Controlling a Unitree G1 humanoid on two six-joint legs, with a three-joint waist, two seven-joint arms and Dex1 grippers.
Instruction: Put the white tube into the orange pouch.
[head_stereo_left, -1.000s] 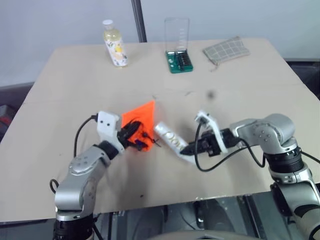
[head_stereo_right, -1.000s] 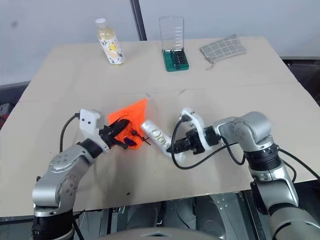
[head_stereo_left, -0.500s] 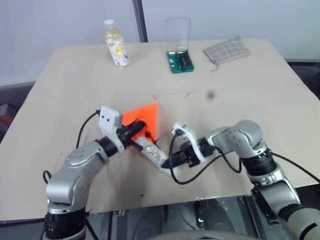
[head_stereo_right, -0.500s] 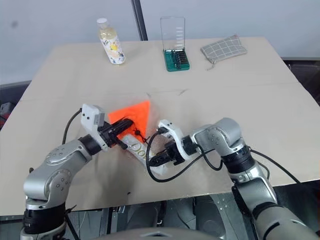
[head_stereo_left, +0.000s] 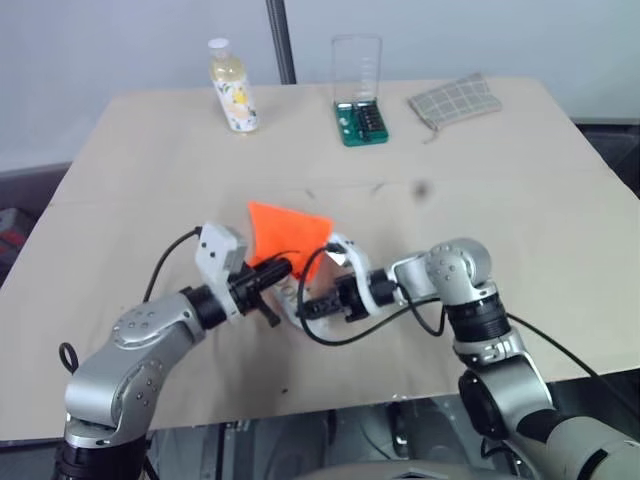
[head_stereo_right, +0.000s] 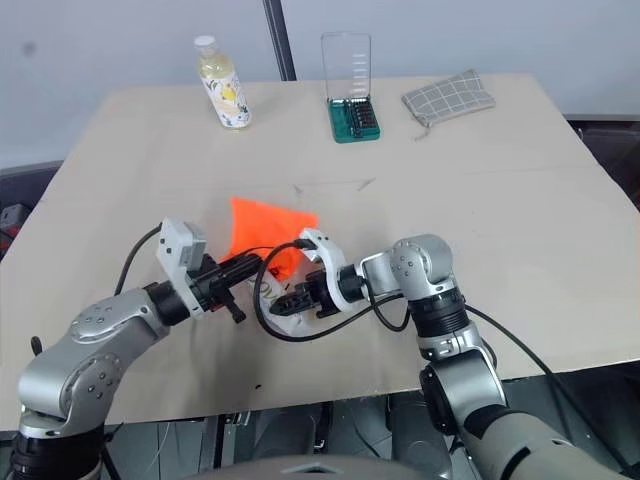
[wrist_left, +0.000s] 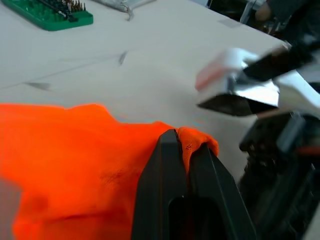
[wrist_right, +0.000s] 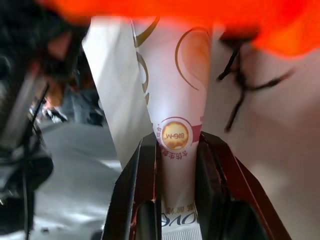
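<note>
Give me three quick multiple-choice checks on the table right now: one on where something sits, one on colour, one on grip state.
1. Where does the grey checked cloth pouch lie?
A. at the far right of the table
B. beside the orange pouch
C. under the bottle

2. What colour is the tray of the bit set?
A. red
B. green
C. blue

3. What is the right end effector doing?
A. hanging open
B. pinching the orange pouch
C. shut on the white tube

Answers:
1 A, it lies near the far right corner, apart from the rest.
2 B, the tray is green under a clear lid.
3 C, its fingers clamp the white tube, whose far end points into the orange pouch, pinched by the left end effector.
</note>
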